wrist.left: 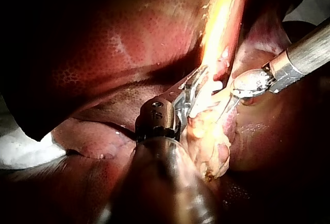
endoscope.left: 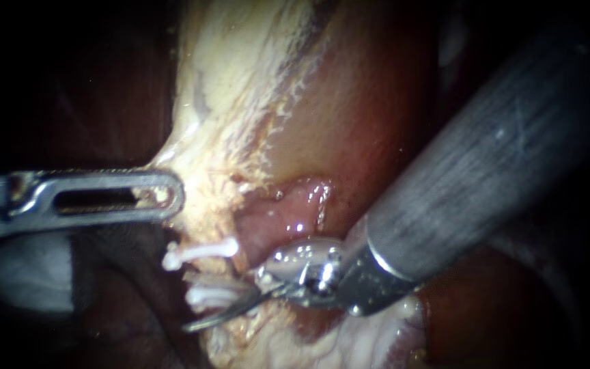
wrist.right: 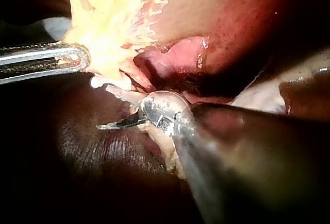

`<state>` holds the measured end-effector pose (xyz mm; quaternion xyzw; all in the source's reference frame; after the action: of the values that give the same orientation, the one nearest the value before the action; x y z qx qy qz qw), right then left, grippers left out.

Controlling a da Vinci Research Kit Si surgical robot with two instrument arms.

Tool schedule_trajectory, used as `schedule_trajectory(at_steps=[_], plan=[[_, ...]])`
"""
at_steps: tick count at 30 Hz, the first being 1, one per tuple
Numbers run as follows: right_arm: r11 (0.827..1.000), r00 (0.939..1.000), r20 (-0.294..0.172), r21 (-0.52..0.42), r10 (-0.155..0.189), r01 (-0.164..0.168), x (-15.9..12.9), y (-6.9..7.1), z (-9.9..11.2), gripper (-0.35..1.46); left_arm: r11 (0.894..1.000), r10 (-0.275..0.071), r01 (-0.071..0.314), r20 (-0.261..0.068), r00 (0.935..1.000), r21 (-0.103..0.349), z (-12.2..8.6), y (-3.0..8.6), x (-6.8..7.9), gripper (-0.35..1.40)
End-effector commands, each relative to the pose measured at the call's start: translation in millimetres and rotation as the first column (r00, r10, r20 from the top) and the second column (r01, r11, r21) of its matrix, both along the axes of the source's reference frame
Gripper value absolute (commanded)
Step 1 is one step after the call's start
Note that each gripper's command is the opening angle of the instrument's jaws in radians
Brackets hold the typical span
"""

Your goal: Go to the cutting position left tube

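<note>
While left instrument (endoscope.left: 162, 196) clamps pale tissue (endoscope.left: 230, 116) | right instrument (endoscope.left: 230, 305) jaws parted beside clips (endoscope.left: 201, 253)

Left instrument (endoscope.left: 162, 198) enters flat from left, clamped on the edge of pale tissue (endoscope.left: 227, 102). Right instrument (endoscope.left: 230, 301) enters from right, curved blades apart, beside two white clips (endoscope.left: 199, 253). Lower blade lies just under the lower clip. Pink fold (endoscope.left: 288, 215) sits above the blades.

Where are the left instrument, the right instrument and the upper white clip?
left instrument (endoscope.left: 172, 197), endoscope view, jaw tips, shut on pale tissue (endoscope.left: 206, 137)
right instrument (wrist.right: 103, 107), right wrist view, between its open blade tips
upper white clip (endoscope.left: 199, 252), endoscope view, middle of it
</note>
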<state>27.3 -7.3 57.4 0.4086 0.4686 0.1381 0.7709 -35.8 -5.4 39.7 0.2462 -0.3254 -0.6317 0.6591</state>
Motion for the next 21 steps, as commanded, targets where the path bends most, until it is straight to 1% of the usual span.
schedule_trajectory(at_steps=[1,6,10,12,16,21], plan=[[1.000,1.0000,-0.001,0.001,-0.001,0.001,-0.4,0.1,-0.4,1.31,1.000,0.000,0.000,0.001,1.0000,0.000,0.0,0.0,0.0,-0.35],[1.000,1.0000,0.003,0.001,0.005,-0.005,-2.0,0.8,-2.1,1.31,1.000,0.001,-0.001,0.001,1.0000,0.001,0.0,0.1,0.1,-0.35],[1.000,0.9999,0.009,-0.003,0.015,-0.015,-3.3,1.3,-2.9,1.31,1.000,0.000,0.000,-0.001,1.0000,0.000,-0.1,0.1,0.2,-0.35],[1.000,0.9998,0.010,-0.002,0.016,-0.016,-3.8,1.6,-3.1,1.31,1.000,0.000,0.000,-0.001,1.0000,0.000,-0.1,0.2,0.2,-0.35],[1.000,0.9995,0.016,-0.008,0.025,-0.025,-4.3,1.7,-3.1,1.31,1.000,-0.002,0.002,0.002,1.0000,-0.001,-0.2,0.2,0.3,-0.35],[1.000,0.9995,0.018,-0.008,0.027,-0.027,-4.3,1.9,-2.8,1.31,1.000,-0.002,0.002,0.002,1.0000,0.000,-0.3,0.2,0.3,-0.35]])
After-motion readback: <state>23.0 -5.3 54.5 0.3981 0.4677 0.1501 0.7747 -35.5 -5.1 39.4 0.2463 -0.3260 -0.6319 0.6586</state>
